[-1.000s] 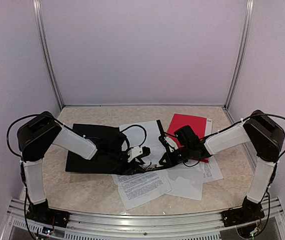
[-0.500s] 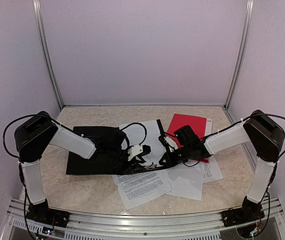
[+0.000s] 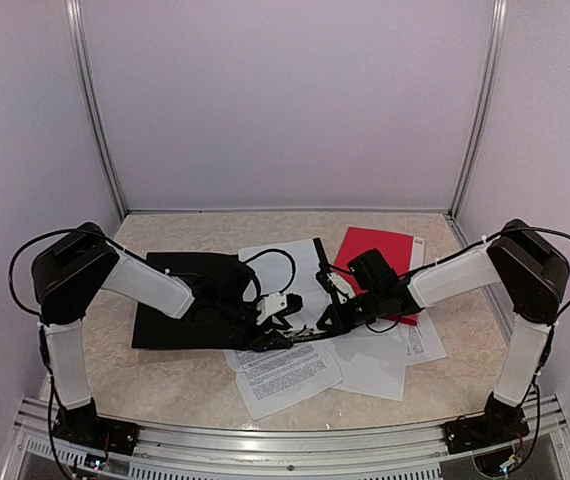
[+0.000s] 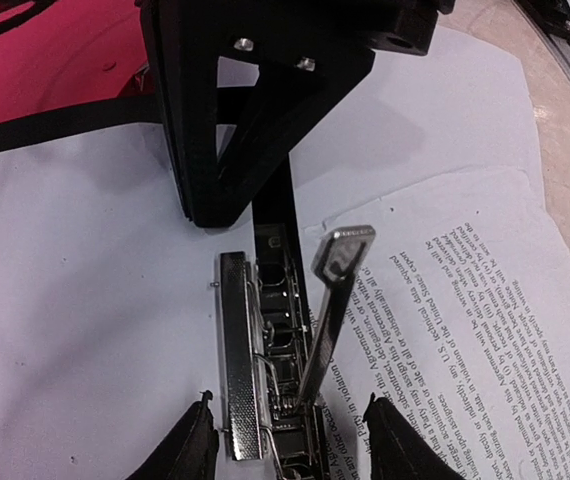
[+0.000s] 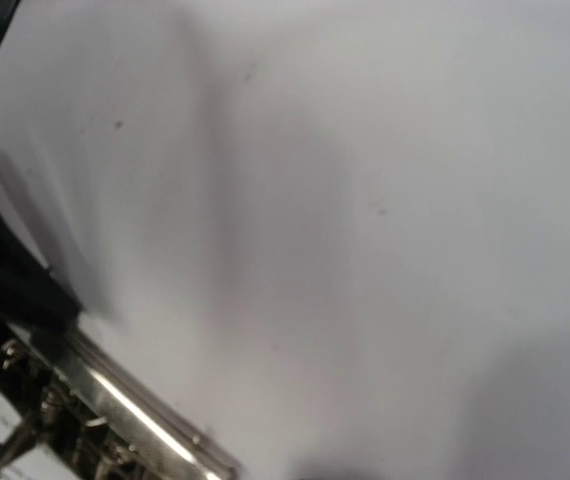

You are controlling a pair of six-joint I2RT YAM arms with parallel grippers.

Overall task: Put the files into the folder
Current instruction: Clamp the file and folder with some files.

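Beige marbled tabletop [image 3: 165, 375], lilac walls behind. At centre left the black folder [image 3: 170, 305] lies flat. Left jaws stand partly open astride a metal clip [image 4: 240, 360], gripping nothing. The files [image 3: 287, 375] lie loose at lower centre, just right of the folder. Right jaws are closed near the clip; whether they hold anything cannot be told. A red cover [image 3: 377, 250] lies right of centre.

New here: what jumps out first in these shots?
The left arm and right arm meet mid-table over a spread of white sheets, with a black folder lying flat to the left and a red sheet behind on the right. Up close, the left wrist view shows a metal clip with its lever raised.
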